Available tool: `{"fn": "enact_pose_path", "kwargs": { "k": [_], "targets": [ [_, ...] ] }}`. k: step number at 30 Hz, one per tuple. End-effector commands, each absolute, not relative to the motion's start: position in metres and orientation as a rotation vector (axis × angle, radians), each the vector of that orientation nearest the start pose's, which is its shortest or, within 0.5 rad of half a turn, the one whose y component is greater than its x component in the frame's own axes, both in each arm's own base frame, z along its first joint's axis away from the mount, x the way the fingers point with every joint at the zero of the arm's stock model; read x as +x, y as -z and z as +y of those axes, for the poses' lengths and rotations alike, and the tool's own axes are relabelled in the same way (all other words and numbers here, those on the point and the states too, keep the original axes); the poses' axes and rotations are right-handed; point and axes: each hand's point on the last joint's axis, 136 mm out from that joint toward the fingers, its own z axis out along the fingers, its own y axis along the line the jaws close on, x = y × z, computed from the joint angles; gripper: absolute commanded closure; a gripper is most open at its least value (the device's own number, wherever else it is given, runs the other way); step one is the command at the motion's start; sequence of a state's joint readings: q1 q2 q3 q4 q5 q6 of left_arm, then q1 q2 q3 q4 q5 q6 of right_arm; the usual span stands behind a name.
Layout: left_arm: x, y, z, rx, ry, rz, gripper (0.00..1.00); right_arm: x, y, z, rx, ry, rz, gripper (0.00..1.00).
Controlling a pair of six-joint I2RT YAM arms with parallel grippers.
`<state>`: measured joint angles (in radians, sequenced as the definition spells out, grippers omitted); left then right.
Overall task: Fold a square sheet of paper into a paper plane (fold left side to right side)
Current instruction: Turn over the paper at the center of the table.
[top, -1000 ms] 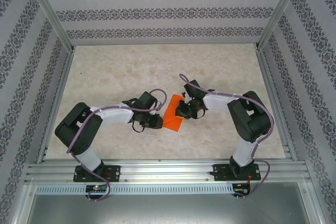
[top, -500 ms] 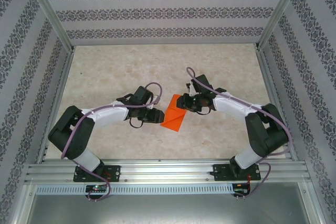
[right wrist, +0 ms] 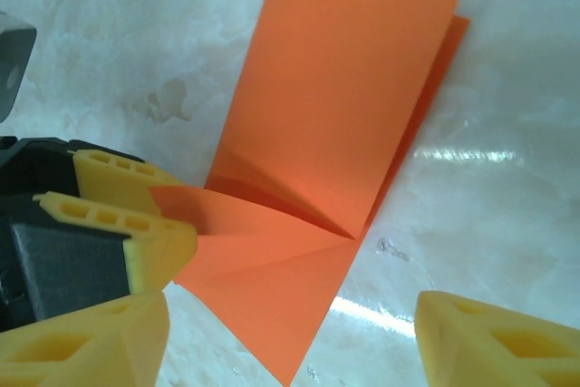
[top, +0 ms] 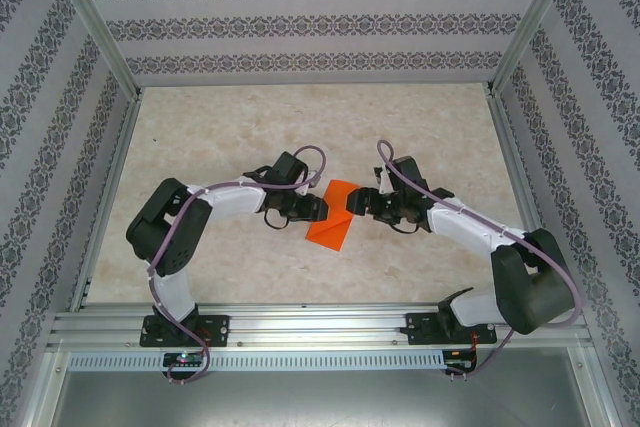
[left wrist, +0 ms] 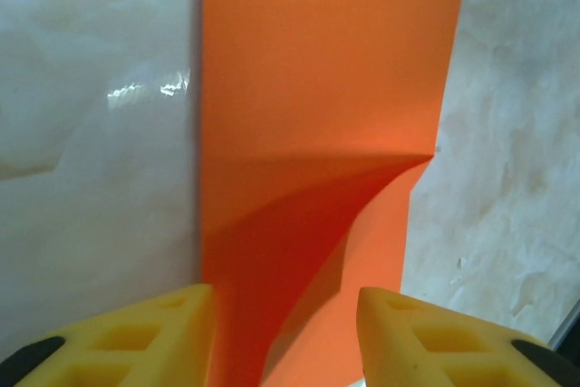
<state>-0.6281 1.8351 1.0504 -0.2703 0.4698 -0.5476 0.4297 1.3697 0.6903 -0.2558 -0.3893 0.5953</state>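
From above, both arms reached low toward mid-frame, the left gripper [top: 314, 209] at the left edge of the square sheet of paper [top: 333, 219] and the right gripper [top: 362, 209] just beside its right edge. The sheet lay doubled into a strip, so I judged the side-to-side fold made and a corner fold in hand. In the left wrist view a flap rose at lower centre between fingers [left wrist: 136, 337] showing a gap; a firm pinch could not be told. In the right wrist view that gripper's jaws stood wide apart at the bottom corners, and pinning the strip seemed its next job.
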Motion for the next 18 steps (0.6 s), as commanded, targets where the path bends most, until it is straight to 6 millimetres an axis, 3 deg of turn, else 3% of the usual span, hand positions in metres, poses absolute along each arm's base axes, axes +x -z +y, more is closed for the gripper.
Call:
{"fn": "enact_pose_path", "kwargs": {
  "k": [1,4,8,18],
  "targets": [
    [0.307,-0.053,-0.316,0.308,1.026,2.733,0.7,0.278,-0.083,0.205,0.058,-0.962,2.58,0.18],
    [0.307,-0.054,-0.314,0.303,1.021,2.731,0.83,0.277,-0.084,0.208,0.067,-1.006,2.553,0.03],
    [0.307,-0.057,-0.309,0.291,1.011,2.721,0.92,0.279,-0.087,0.215,0.071,-1.088,2.52,0.02],
    [0.307,-0.063,-0.299,0.265,1.01,2.702,0.9,0.291,-0.082,0.233,0.098,-1.211,2.505,0.05]
  ]
}}
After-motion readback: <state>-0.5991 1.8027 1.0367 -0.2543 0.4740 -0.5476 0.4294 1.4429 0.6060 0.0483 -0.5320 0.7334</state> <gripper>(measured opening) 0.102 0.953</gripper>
